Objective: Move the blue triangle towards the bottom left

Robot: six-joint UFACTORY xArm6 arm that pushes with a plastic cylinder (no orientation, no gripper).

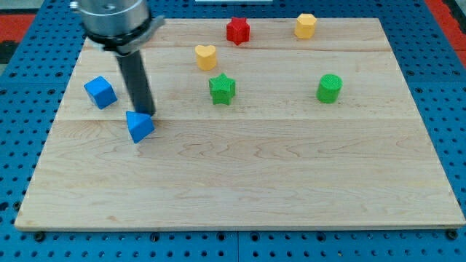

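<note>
The blue triangle (139, 126) lies on the wooden board (240, 182) at the view's left, a little above mid-height. My tip (146, 113) stands right at the triangle's upper right edge, touching it or nearly so. The dark rod rises from there to the arm's grey body at the view's top left.
A blue cube (100, 92) sits left of the rod. A yellow heart (206, 57), a red star (237, 30) and a yellow hexagon (305, 25) lie near the top. A green star (221, 89) and a green cylinder (329, 88) lie mid-board. Blue pegboard surrounds the board.
</note>
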